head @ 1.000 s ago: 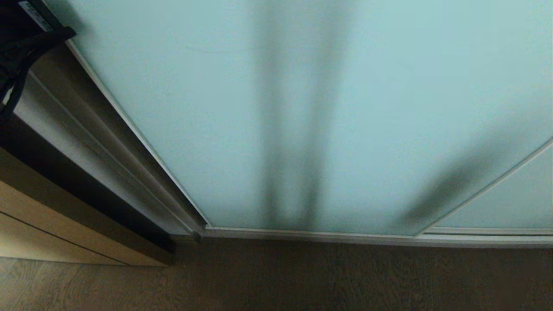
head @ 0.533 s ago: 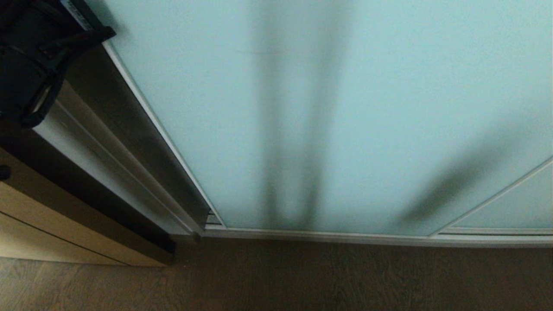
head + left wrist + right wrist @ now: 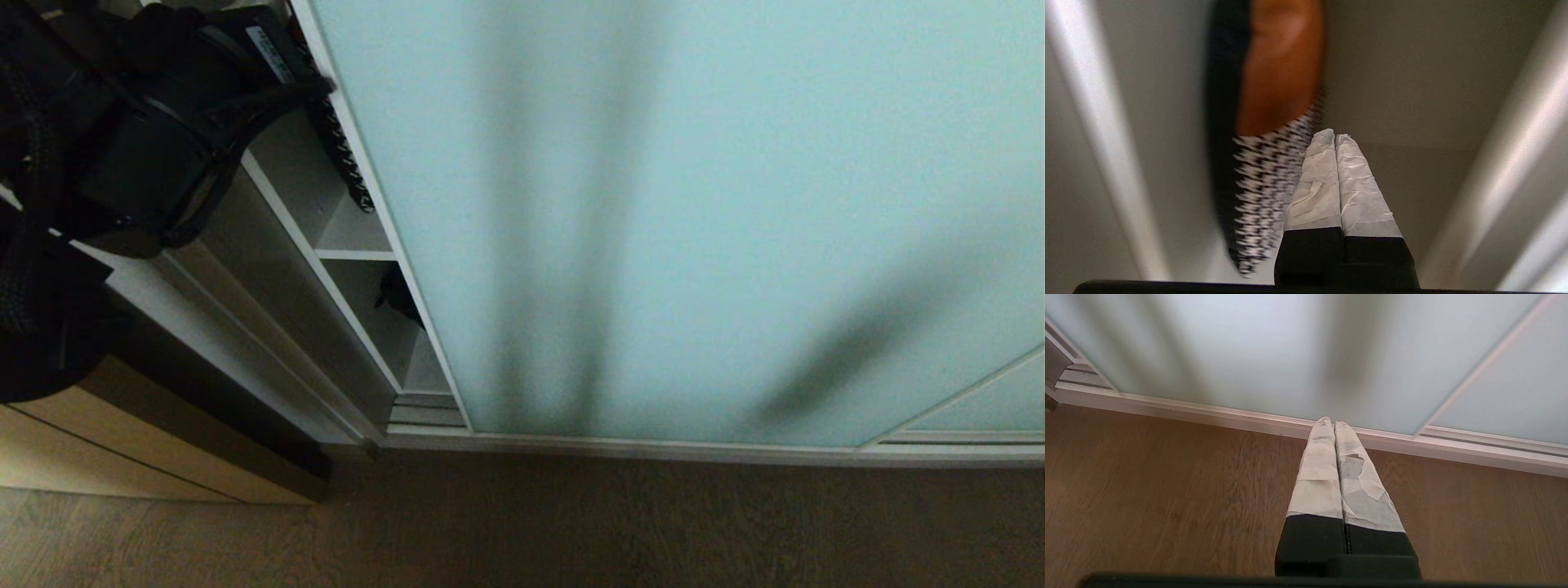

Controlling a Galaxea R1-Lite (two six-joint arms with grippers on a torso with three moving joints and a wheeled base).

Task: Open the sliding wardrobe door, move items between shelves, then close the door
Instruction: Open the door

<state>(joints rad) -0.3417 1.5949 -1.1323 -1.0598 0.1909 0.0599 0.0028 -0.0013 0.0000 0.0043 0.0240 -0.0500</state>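
Wardrobe interior: sliding wardrobe door has slid right, exposing shelves (opening underway); left claw pinched empty, pushing.

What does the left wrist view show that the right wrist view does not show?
Only the left wrist view shows the houndstooth piece with an orange-brown inner surface, beside the shut left gripper, in front of grey wardrobe walls. Only the right wrist view shows the frosted sliding door, its silver bottom frame and the wooden floor, with the shut right gripper hanging above the floor. Both show a pair of taped fingers pressed together, holding nothing.
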